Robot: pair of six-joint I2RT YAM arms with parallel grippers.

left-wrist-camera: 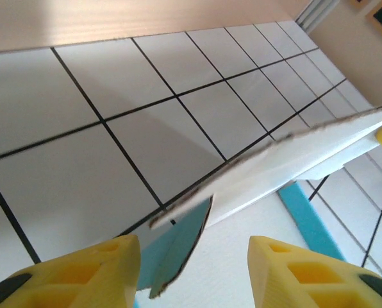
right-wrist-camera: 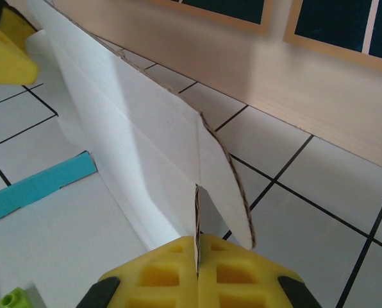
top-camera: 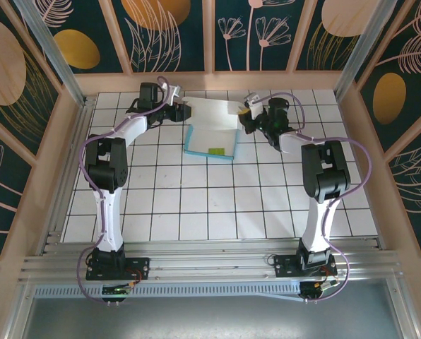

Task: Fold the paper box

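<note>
The box (top-camera: pixel 210 134) is found at the far middle of the table (top-camera: pixel 196 205), between the two grippers. Its turquoise rim is turned toward the arms, and a long white flap (right-wrist-camera: pixel 140 135) is lifted off the tiles along its far side. The right gripper (right-wrist-camera: pixel 196 250) is clamped on the flap's right end, with the card edge pinched between the closed pads. The left gripper (left-wrist-camera: pixel 192 250) is held with its jaws apart. The flap's left end and a small turquoise tab (left-wrist-camera: pixel 175 253) are seen between its fingers, but no pinch is shown.

The step in hand is judged to be the folding of this far flap over the box. It is done best if the left end is gripped as near the edge as the right end is. Both ends should then be carried at the same height and pace, so that the bend is made along the crease and not across the panel. The card is thin, so it is likely to bow or tear if the ends are drawn apart. A green toy brick lies on the inner panel and may be trapped under the fold. Nothing is seen pinning the base, which may slide.
</note>
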